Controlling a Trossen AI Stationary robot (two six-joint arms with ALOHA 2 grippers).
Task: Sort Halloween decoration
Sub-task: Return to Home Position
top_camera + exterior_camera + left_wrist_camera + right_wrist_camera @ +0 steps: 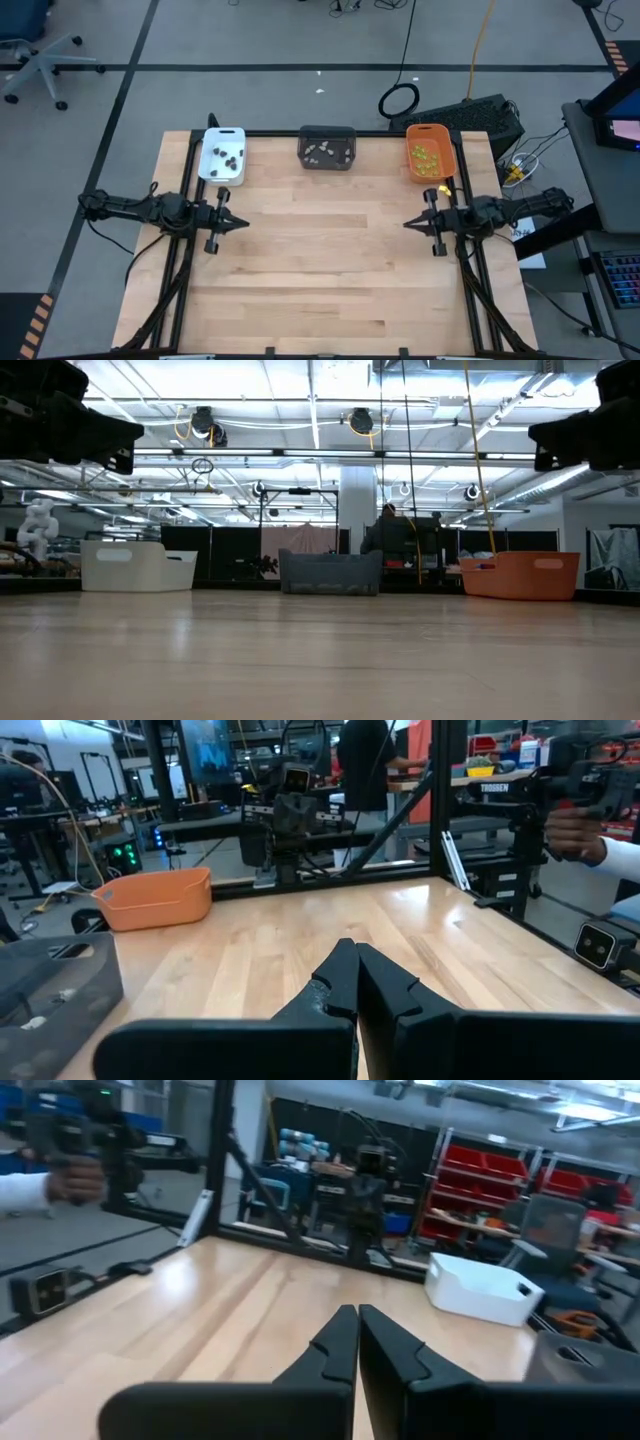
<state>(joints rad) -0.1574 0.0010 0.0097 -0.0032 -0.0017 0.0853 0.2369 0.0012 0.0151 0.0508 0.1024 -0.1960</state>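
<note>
I am seeing the left gripper (243,224) held raised near the left side of the bench (320,285), its fingers (335,985) clenched tip to tip on nothing. The right gripper (408,224) is sitting opposite it near the right side, well apart, with its fingers (335,1345) likewise pressed together and empty.

Along the far edge, the dark pieces (228,156) are lying in the white tray (222,181), the pale pieces (325,152) in the dark grey tray (327,130), and the green pieces (425,158) in the orange tray (451,150). From above each piece is showing as a mere speck, so I am not making out shapes or counts.

At bench height the tray walls are hiding every piece, and the arms (70,420) are showing only as dark blocks cut off at the upper corners. Beyond the bench, a person's hand (570,832) is gripping something dark that I cannot identify.
</note>
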